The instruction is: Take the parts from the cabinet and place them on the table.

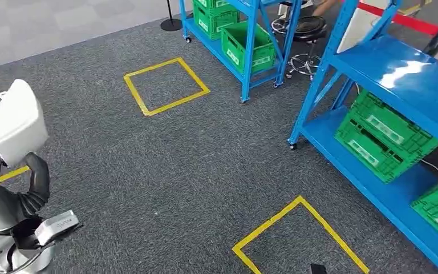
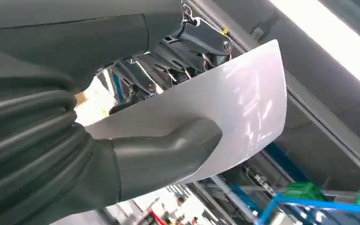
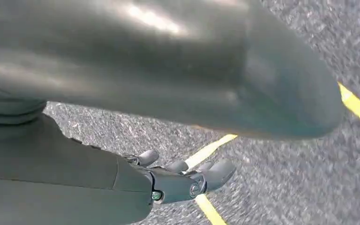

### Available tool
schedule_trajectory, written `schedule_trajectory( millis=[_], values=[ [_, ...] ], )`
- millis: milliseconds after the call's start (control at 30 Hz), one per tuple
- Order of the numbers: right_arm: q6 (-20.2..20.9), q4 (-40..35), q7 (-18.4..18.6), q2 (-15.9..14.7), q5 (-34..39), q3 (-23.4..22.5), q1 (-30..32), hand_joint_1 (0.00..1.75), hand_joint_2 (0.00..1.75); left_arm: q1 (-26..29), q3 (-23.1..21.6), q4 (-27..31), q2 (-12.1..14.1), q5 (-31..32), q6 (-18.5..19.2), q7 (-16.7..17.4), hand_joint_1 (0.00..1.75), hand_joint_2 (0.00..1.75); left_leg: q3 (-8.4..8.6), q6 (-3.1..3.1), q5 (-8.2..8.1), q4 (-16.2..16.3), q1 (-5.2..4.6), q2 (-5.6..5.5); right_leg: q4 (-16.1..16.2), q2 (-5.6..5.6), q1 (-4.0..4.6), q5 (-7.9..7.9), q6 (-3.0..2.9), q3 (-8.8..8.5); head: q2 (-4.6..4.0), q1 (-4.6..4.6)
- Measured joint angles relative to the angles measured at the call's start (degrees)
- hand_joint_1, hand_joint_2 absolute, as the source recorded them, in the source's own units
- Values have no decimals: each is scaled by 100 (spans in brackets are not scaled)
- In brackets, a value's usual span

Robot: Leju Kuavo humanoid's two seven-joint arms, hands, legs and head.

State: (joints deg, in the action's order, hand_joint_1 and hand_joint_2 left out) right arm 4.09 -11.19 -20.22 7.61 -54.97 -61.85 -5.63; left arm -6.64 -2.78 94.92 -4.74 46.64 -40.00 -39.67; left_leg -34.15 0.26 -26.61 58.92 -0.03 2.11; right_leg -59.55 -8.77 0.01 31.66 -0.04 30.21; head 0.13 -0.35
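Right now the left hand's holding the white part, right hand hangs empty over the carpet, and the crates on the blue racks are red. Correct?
Not quite: the crates on the blue racks are green, not red, as the head view shows. The rest stands: the left hand holds the white part, and the right hand hangs empty over the grey carpet.

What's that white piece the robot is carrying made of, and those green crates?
The white part looks like smooth, glossy moulded plastic or painted sheet, since it shows soft light reflections and a curved edge. The green crates look like matte moulded plastic, ribbed and slotted.
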Motion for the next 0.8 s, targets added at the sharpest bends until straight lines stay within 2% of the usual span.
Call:
schedule_trajectory(
  millis=[33,67,100,133,167,200,233,267,300,333,367,433,467,500,533,567,600,633,667,700,733,767,800],
  values=[
    [0,0,-7,0,-4,2,-8,0,0,-12,7,20,0,62,-2,-11,175,175,0,35,15,-19,10,-62,-192,478,-16,122,16,60,0,15],
    [2,2,0,0,-9,4,-4,0,0,-34,9,24,-20,114,-2,-11,175,175,-11,56,27,-19,14,-141,-555,709,-27,311,27,240,0,37],
    [2,2,0,0,-18,4,4,0,0,-34,11,29,-55,162,-2,-22,175,175,-22,72,34,-19,15,-234,-1040,822,-41,529,45,485,0,44],
    [2,2,4,0,-17,4,19,0,0,-19,11,31,-72,180,-2,-28,175,175,-31,78,34,-13,12,-336,-1495,856,-43,684,63,730,0,41],
    [2,2,11,0,-17,4,25,0,0,-8,13,33,-85,210,-2,-28,175,175,-38,78,34,-4,11,-432,-1738,866,-42,707,71,882,0,44],
    [2,2,18,0,-17,4,31,0,0,2,15,35,-85,232,-2,-28,175,175,-37,77,34,7,12,-550,-1702,870,-47,559,74,911,0,44],
    [2,2,18,0,-20,4,29,0,0,12,15,37,-88,219,-2,-31,175,175,-34,73,35,21,15,-646,-1408,877,-56,323,69,811,0,46],
    [13,2,18,0,-33,7,17,0,0,32,15,61,-85,154,-2,-31,175,175,-32,59,35,38,20,-746,-908,927,-69,14,64,608,0,46],
    [22,0,18,0,-44,11,2,0,0,47,15,114,-85,92,-2,-31,175,175,-33,37,28,57,28,-827,-358,1055,-89,-260,61,369,0,44],
    [39,0,22,-2,-48,13,-2,0,0,54,13,175,-85,59,-2,-35,175,175,-55,4,28,70,34,-881,-94,1376,-120,-214,57,250,0,42],
    [55,2,33,0,-52,15,-14,0,0,52,9,245,-81,29,-2,-39,175,175,-93,-51,29,89,20,-969,-42,1365,-92,-217,60,245,0,41],
    [72,2,46,0,-57,20,-42,0,0,76,4,346,-77,20,-2,-39,175,175,-118,-143,78,37,59,-1082,-43,1223,-52,-229,1,249,0,37],
    [74,2,50,0,-59,22,-46,0,0,99,4,383,-72,44,-2,-42,175,175,-125,-187,104,12,59,-1151,-26,1155,-48,-249,-36,238,0,41],
    [77,2,55,13,-70,28,-48,0,0,112,4,417,-46,64,-2,-44,175,175,-165,-205,97,43,55,-1128,39,1055,-100,-292,-94,202,0,37],
    [77,0,55,13,-77,31,-51,0,0,125,4,439,-31,83,-2,-46,175,175,-224,-206,-11,170,21,-695,67,988,-88,-308,-137,186,0,26],
    [70,0,59,11,-79,31,-42,0,0,113,-2,450,-31,114,-2,-50,175,175,-379,-233,-242,488,19,-414,70,911,-78,-309,-175,185,0,-15],
    [68,0,66,11,-79,31,-27,0,0,114,-7,453,-33,127,-2,-52,175,175,-584,-262,-481,921,29,-302,67,833,-66,-304,-184,191,0,-18],
    [66,0,81,11,-79,31,-10,0,0,130,-9,448,-31,154,-2,-52,175,175,-807,-282,-684,1400,44,-269,63,739,-57,-299,-190,198,0,-22],
    [68,0,85,11,-79,33,1,0,0,140,-9,446,-31,153,-2,-52,175,175,-969,-298,-783,1748,54,-263,61,648,-53,-298,-191,206,0,-18],
    [68,0,90,11,-81,31,2,0,0,144,-9,442,-22,153,-2,-52,175,175,-979,-308,-731,1787,59,-256,60,556,-52,-295,-190,207,0,-20],
    [72,2,94,13,-85,33,-3,0,0,145,-9,439,-13,153,-2,-52,175,175,-837,-312,-565,1544,61,-234,60,469,-53,-288,-182,204,0,-20],
    [77,2,96,20,-98,35,-14,0,0,144,-9,439,-4,153,-2,-52,175,175,-572,-311,-337,1077,61,-183,57,387,-54,-280,-170,198,0,-22],
    [81,2,101,24,-103,37,-23,0,0,144,-9,446,2,156,-2,-52,175,175,-277,-304,-140,562,60,-64,51,325,-55,-266,-150,184,0,-20]
  ],
)
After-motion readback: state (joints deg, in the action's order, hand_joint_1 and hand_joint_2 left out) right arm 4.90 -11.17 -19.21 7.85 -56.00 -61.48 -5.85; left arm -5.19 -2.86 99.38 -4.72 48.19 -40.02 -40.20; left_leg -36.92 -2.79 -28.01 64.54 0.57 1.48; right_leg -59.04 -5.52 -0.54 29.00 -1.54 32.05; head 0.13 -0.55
